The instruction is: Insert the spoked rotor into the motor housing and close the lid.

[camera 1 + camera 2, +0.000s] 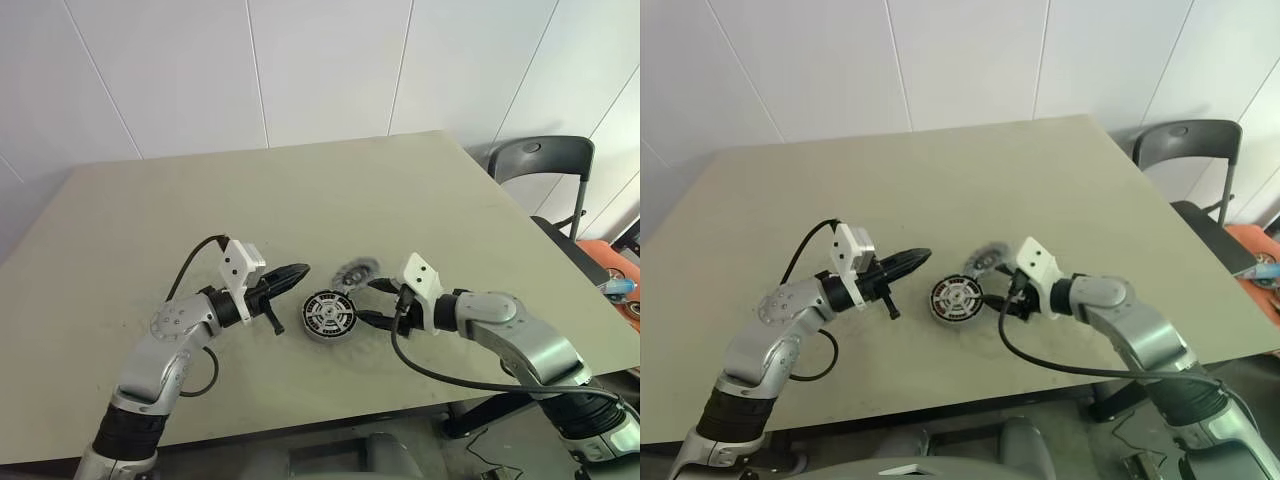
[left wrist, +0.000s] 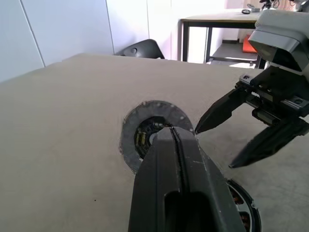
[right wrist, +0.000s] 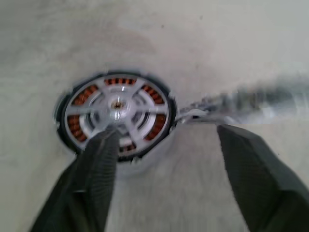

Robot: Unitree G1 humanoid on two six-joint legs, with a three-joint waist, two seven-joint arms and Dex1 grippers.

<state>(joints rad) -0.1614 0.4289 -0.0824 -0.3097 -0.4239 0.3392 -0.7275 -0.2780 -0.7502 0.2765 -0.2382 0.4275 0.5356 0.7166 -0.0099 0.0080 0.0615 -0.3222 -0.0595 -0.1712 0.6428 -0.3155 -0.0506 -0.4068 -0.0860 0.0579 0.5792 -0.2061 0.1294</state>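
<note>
Beige tabletop (image 1: 300, 200) spreads out under both my arms, and starting on my left side, my left gripper (image 1: 296, 275) hangs low over it with its two black fingers pressed together, nothing between them, the tip aimed across toward the middle. Just beyond that tip sits the motor housing (image 1: 328, 315), flat on the table between my two grippers, round and squat with a silver rim. From my head it reads as a dark ring with pale spokes; my right wrist camera looks straight down into it and gives me what the head views cannot, orange-copper windings showing through the gaps of the silver spoked rotor (image 3: 118, 112) lying inside it. Behind the housing, a little farther from me, is the lid (image 1: 357, 270), and from my head it is a smeared grey blur, so I cannot say whether it lies flat or is tilted. My left wrist camera shows it as a grey disc (image 2: 154, 133) with a dark centre, half hidden behind my own closed fingers, and the housing is cut off at that picture's edge. On the right, my right gripper (image 1: 375, 303) stands with its fingers spread wide, empty, just beside the housing. One finger (image 3: 96, 169) overlaps the housing's rim in the wrist picture; whether it touches, I cannot tell.
</note>
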